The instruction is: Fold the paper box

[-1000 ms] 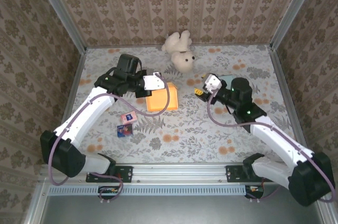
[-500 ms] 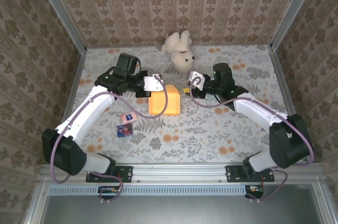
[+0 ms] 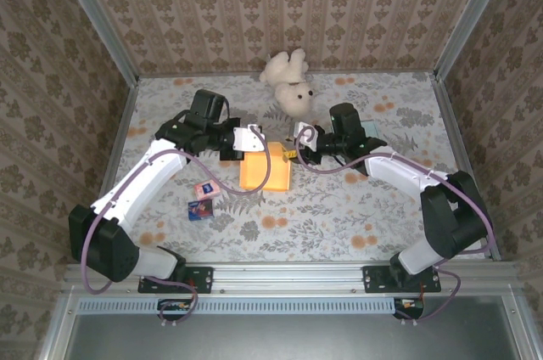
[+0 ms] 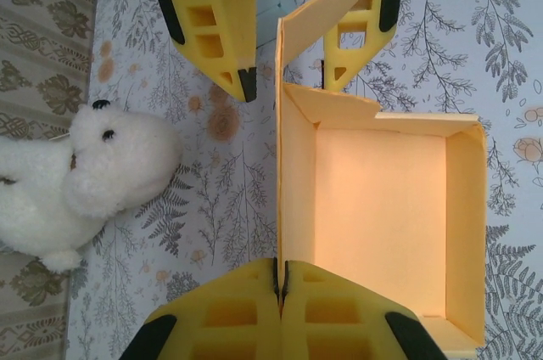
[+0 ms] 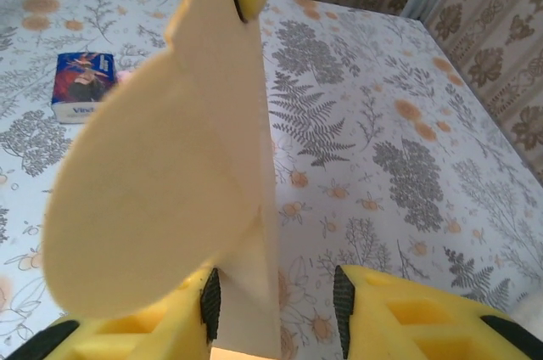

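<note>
The paper box (image 3: pixel 265 169) sits in the middle of the table (image 3: pixel 365 207). The left gripper (image 4: pixel 279 271) is pinched shut on its back wall — the right gripper (image 5: pixel 273 292) stands open around the flap (image 5: pixel 161 173). A crooked squeeze could crumple that thin flap.

Centre of top view: pale orange plain paper box (image 3: pixel 264 166), inner faces a warmer orange. Underneath, white tablecloth (image 3: pixel 339 207): grey fern sprays, orange blossoms. Upper centre, cream-white plush bear (image 3: pixel 290 88), black eyes. Behind, beige wallpapered walls (image 3: pixel 280 3): brown damask motifs in stripes. On left gripper (image 4: pixel 280 268) and right gripper (image 4: pixel 291 87): yellow fingers, black edging. Lower left: small pink card (image 3: pixel 206 189), small dark blue card (image 3: pixel 199 210).
</note>
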